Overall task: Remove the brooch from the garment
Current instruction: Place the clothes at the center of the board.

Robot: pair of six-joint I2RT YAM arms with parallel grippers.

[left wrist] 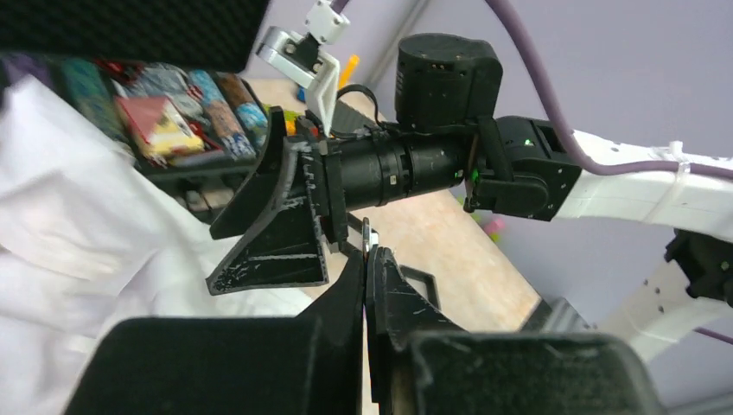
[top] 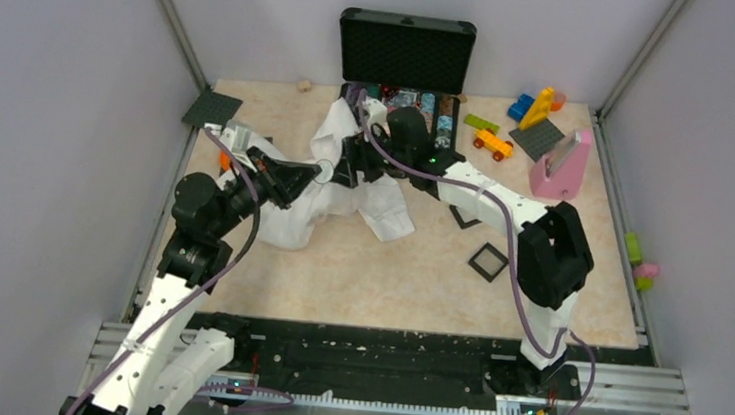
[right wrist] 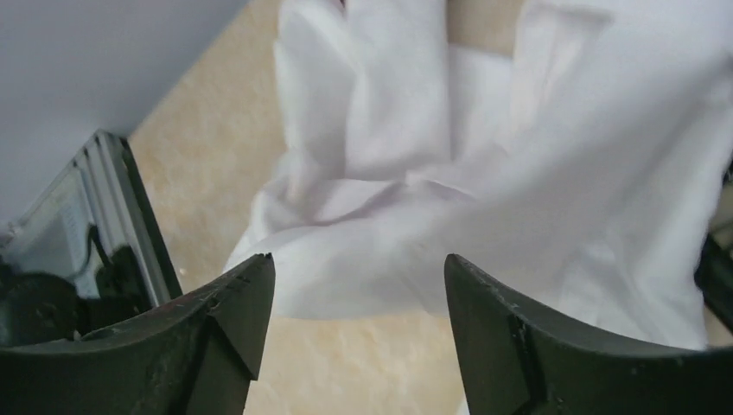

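With the left claw (left wrist: 366,256) clenched and the right claw (right wrist: 353,290) released above the white shirt (right wrist: 398,130), the shirt was best pinned before the brooch was pulled.

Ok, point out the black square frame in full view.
The nearer frame, beside the right arm; the other frame is partly hidden under it.

Entry, as I see it from my remote station: a robot test cell in a lab.

Enclosure: plain lilac panels (top: 48,139) on three sides, held by aluminium posts (top: 172,18).

Bench: beige stone-patterned tabletop (top: 387,280), metal mounting rail (top: 629,383) along its near edge, my left arm (top: 182,272) and right arm (top: 504,204) bolted there, trailing purple cables (left wrist: 521,52).

Props laid out: toy bricks (top: 538,107), black case (top: 407,48) with raised lid, white shirt (top: 383,209), black square frames (top: 487,262).
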